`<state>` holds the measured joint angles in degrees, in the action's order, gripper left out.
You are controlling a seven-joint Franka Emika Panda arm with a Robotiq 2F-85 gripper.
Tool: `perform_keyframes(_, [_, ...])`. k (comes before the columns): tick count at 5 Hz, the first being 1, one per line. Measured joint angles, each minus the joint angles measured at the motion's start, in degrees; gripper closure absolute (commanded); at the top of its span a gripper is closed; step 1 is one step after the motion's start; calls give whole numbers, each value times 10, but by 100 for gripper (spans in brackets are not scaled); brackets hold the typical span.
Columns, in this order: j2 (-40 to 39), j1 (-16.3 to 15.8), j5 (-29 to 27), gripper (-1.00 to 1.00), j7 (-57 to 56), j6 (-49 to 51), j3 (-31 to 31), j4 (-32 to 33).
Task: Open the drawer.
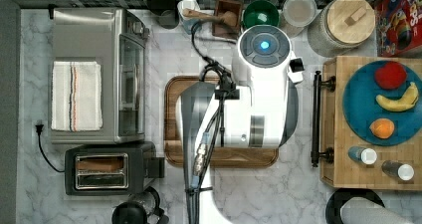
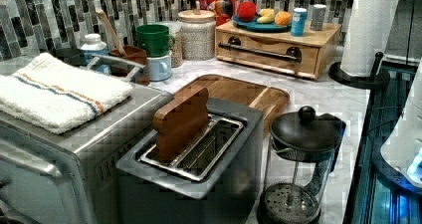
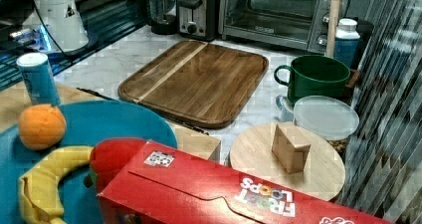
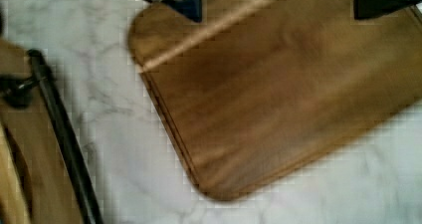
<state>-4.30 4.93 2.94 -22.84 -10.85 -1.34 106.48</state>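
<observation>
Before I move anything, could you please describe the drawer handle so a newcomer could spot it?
Find the bamboo cabinet carrying the blue fruit plate. Its drawer faces the brown board. The handle is the thin black bar across it, on two short posts.

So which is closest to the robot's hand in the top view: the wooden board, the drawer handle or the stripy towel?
1. Wooden board: directly under the gripper.
2. Drawer handle: on the top view's right.
3. Stripy towel: far on the top view's left, atop the toaster oven.

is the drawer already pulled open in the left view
No, the drawer front sits flush with the bamboo cabinet, its black bar handle untouched.
</observation>
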Motion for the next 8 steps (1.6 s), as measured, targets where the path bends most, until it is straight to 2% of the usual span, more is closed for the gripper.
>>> perform_keyframes(1, [-2,14,18,-100,-123,-31,12,17])
perform_keyframes(2, [-27,30,28,-100,-146,-51,24,7])
perform_keyframes(3, [-107,51,28,-100,-220,-34,29,-71])
perform_keyframes(4, [-133,77,70,-100,-252,-192,31,-54])
perform_keyframes(5, [-69,104,80,-100,-252,-263,33,63])
perform_keyframes(6, [15,117,80,-100,-253,-271,50,170])
perform_keyframes(7, [77,124,71,-100,-253,-269,62,228])
perform_keyframes(8, [113,126,73,-100,-253,-295,59,252])
